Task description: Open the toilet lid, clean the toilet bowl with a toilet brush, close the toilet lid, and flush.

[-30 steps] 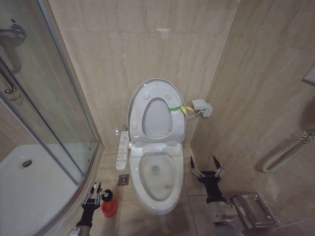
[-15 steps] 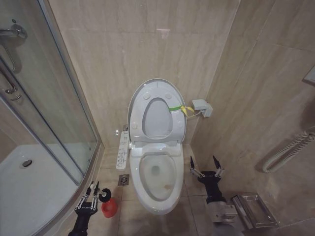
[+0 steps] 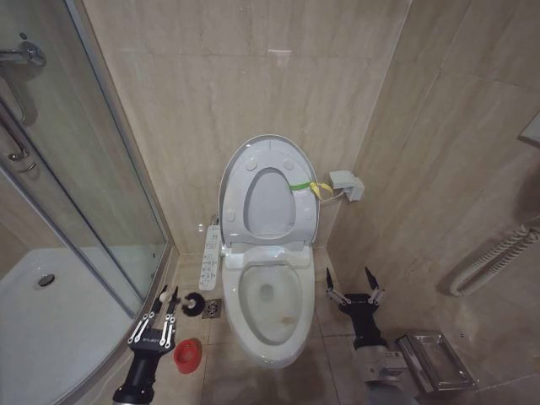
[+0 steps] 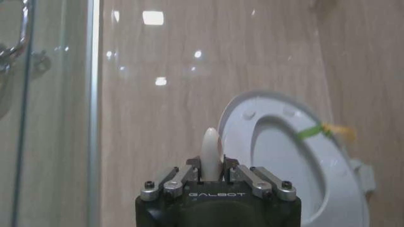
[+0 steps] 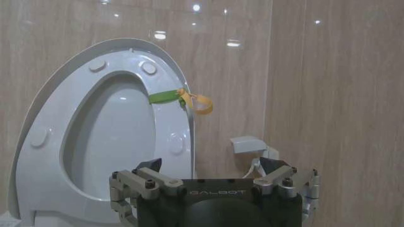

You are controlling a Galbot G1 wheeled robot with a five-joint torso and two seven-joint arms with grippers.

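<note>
A: What colour is the toilet lid (image 3: 267,160)?

B: Glossy white; a green and yellow band (image 3: 309,186) hangs at its edge.

A: And the toilet bowl (image 3: 268,304)?

B: White with faint brownish stains.

A: The toilet brush (image 3: 192,303)?

B: Black bristles, white handle; its cup (image 3: 187,355) is red. Wall tiles (image 3: 211,93) are beige, faintly veined.

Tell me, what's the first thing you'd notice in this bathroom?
The white toilet bowl sits in the middle with its toilet lid standing up against the wall. To its left, the left gripper holds the toilet brush above a red cup on the floor.
</note>
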